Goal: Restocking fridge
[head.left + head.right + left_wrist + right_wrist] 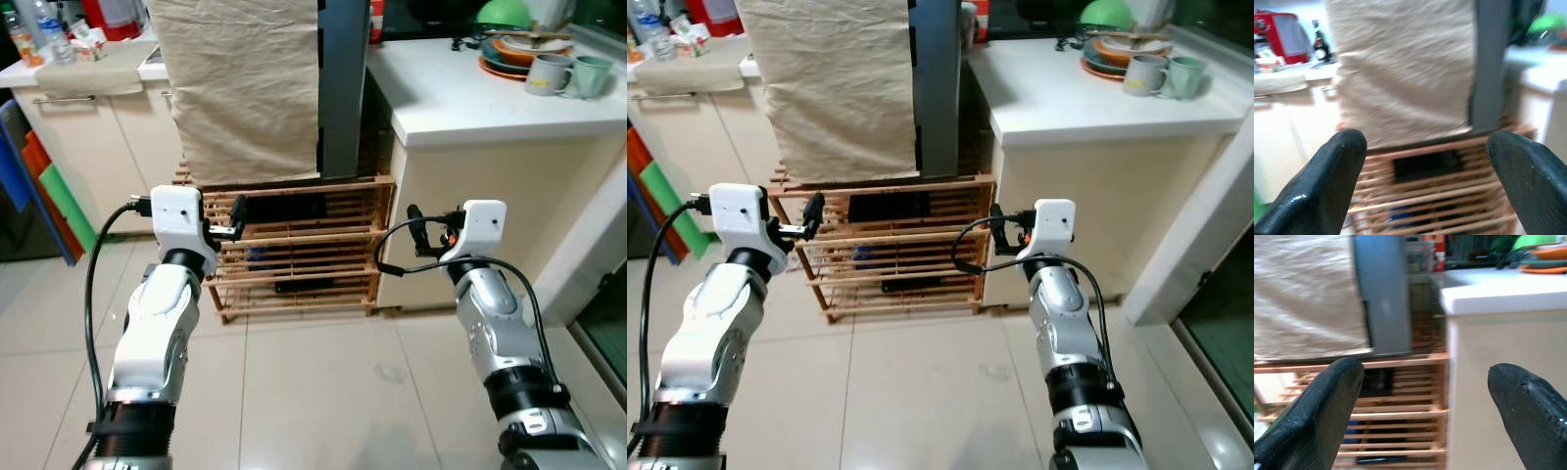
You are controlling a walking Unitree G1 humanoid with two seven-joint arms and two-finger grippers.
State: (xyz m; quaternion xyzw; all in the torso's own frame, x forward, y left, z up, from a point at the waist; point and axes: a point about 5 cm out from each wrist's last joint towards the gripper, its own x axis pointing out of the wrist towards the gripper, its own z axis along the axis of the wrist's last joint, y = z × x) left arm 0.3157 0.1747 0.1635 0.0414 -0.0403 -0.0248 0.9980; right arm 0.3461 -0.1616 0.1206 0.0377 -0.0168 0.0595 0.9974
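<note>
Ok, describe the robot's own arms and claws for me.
Both arms are silver metal with black joint bands and a white boxy wrist housing. The left claw and right claw each have two long black fingers. Black cables loop from each wrist.

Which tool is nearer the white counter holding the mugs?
Right. The right tool hangs just beside the white counter's front corner; the left tool is farther off, before the wooden slatted rack.

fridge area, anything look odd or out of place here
One thing stands out: a beige cloth hangs over the front of the grey appliance, which sits on a slatted wooden rack, so its door is mostly covered. Nothing looks spilled or broken. Both the left claw and right claw are open and hold nothing.
</note>
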